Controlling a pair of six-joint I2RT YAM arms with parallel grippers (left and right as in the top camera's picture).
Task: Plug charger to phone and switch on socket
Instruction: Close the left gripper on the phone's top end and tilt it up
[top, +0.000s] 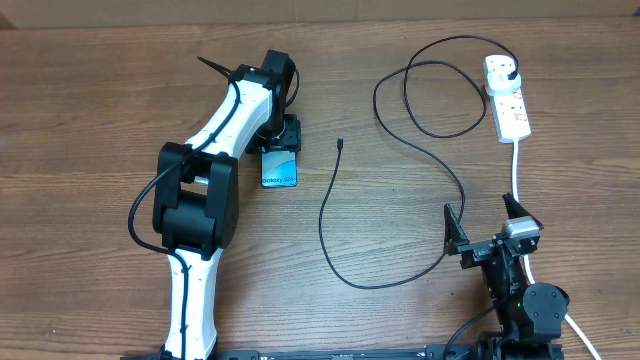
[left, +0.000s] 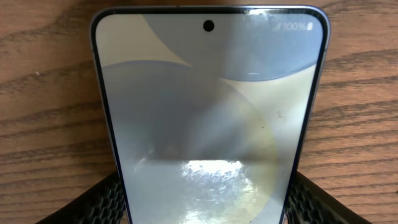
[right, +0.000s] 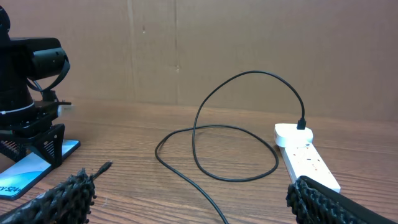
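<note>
The phone (top: 281, 170) lies flat on the wooden table, its light blue screen up. It fills the left wrist view (left: 208, 112) and shows at the left of the right wrist view (right: 25, 171). My left gripper (top: 283, 140) is down over the phone's far end, and its fingers (left: 208, 193) press both long edges. The charger cable (top: 325, 215) snakes across the table, and its connector tip (top: 341, 143) lies loose to the right of the phone (right: 106, 166). Its black plug (top: 512, 72) sits in the white socket strip (top: 510, 105). My right gripper (top: 486, 218) is open and empty at the front right (right: 186, 199).
The strip's white lead (top: 516, 165) runs down the right side, past my right arm. The cable forms loops (top: 430, 100) left of the strip. A cardboard wall (right: 249, 43) stands behind the table.
</note>
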